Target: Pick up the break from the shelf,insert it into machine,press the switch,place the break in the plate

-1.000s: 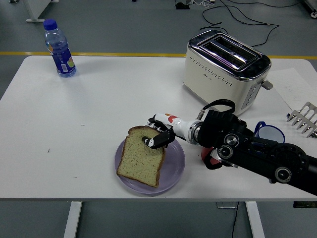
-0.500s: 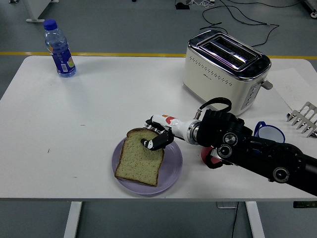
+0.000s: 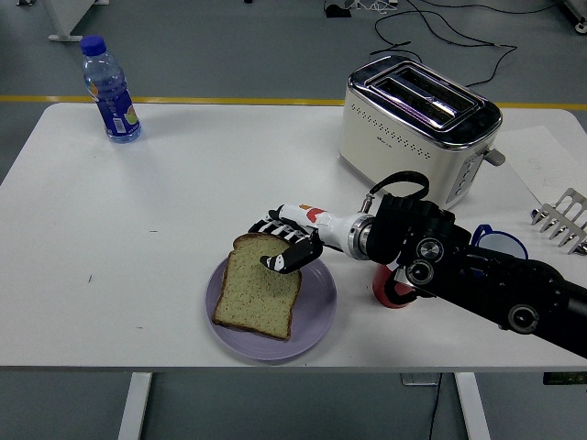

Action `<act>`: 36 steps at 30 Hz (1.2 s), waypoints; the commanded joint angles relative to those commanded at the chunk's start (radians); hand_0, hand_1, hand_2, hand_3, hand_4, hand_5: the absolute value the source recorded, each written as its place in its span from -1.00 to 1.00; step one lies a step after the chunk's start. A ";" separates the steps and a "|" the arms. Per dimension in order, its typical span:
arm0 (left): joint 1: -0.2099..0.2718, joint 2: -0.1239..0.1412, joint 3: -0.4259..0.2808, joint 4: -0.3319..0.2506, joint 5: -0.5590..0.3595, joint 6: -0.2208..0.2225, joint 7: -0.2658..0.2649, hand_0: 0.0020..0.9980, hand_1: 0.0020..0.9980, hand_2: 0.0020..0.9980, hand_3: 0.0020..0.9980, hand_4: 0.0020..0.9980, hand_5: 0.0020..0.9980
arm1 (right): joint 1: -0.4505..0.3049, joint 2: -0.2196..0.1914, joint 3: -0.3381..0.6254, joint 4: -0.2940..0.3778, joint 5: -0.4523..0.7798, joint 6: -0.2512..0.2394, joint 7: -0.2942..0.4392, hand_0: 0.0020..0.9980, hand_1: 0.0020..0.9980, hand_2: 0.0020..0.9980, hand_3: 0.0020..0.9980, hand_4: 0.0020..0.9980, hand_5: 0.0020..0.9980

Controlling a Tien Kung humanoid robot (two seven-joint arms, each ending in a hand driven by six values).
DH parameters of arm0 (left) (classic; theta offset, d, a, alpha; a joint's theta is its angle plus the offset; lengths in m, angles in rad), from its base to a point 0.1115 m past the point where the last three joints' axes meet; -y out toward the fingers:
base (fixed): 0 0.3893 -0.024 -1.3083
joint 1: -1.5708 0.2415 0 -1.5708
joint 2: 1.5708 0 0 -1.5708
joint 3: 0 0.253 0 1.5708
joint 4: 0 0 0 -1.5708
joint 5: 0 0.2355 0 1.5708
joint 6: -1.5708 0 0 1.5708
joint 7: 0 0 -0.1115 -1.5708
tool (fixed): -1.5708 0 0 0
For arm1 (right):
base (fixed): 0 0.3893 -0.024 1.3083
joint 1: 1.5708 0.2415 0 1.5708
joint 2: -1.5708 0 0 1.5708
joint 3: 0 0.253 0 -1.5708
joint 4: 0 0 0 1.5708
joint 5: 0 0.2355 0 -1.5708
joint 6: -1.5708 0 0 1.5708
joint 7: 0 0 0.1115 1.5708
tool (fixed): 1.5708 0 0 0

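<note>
A slice of bread (image 3: 260, 286) lies on the purple plate (image 3: 317, 301) near the table's front edge. My right hand (image 3: 281, 246) reaches in from the right and rests on the slice's upper right corner, fingers opening out beyond its top edge and thumb over its face. The cream and chrome toaster (image 3: 418, 126) stands behind, at the back right, its slots empty. The white rack (image 3: 562, 218) sits at the right edge. My left arm does not show.
A blue-capped water bottle (image 3: 109, 90) stands at the back left. A red object (image 3: 390, 286) sits on the table under my right forearm, and a blue cup (image 3: 500, 246) lies behind the arm. Cables run over the floor beyond the table.
The plate and bread have slid a little to the left along with my right hand, which stays on the slice's upper corner.
</note>
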 joint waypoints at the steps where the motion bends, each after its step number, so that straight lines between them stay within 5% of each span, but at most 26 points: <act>1: 0.000 0.000 0.001 0.000 0.000 0.000 0.000 0.31 0.21 0.20 0.20 -0.34 0.89 | 0.000 0.000 0.001 0.000 -0.001 -0.001 0.000 0.77 0.73 0.88 0.76 0.35 -0.82; 10: -0.002 0.001 0.002 0.000 -0.005 0.000 0.000 0.31 0.21 0.20 0.20 -0.34 0.89 | -0.003 -0.026 0.066 0.068 -0.040 -0.028 0.023 0.79 0.75 0.89 0.78 0.38 -0.81; 20: -0.002 0.003 0.006 0.000 -0.011 0.000 -0.001 0.31 0.20 0.20 0.19 -0.34 0.88 | -0.023 -0.091 0.222 0.268 0.071 -0.028 0.146 0.79 0.70 0.84 0.75 0.38 -0.73; 28: 0.004 0.003 -0.001 0.000 0.000 -0.003 0.000 0.31 0.20 0.20 0.20 -0.34 0.88 | -0.089 -0.174 0.439 0.395 0.395 -0.120 0.457 0.66 0.57 0.67 0.62 0.22 -0.58; 36: 0.012 0.001 -0.012 0.000 0.017 -0.007 0.003 0.30 0.20 0.20 0.20 -0.34 0.88 | -0.199 -0.241 0.689 0.330 0.732 -0.152 0.729 0.64 0.53 0.60 0.53 0.18 -0.40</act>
